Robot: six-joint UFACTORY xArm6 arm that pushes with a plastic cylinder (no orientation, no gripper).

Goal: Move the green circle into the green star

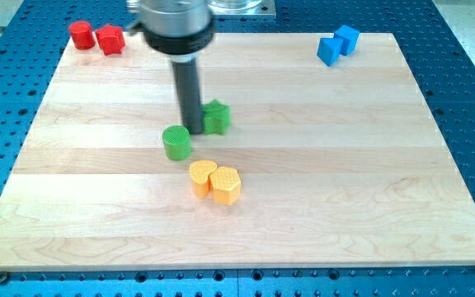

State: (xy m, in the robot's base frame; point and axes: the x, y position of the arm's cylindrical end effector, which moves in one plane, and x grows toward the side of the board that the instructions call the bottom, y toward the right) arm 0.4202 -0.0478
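The green circle (176, 142) is a short green cylinder a little left of the board's middle. The green star (217, 117) lies just up and to the right of it, about a block's width away. My tip (195, 129) is the lower end of the dark rod and stands between the two, touching or nearly touching the star's left side and just above the circle's upper right edge. The rod hides part of the star's left side.
Two yellow blocks, a heart (202, 176) and a hexagon (226, 184), touch each other just below the green circle. Two red blocks (96, 37) sit at the board's top left corner. Two blue blocks (337, 44) sit at the top right. The wooden board (345, 165) lies on a blue perforated table.
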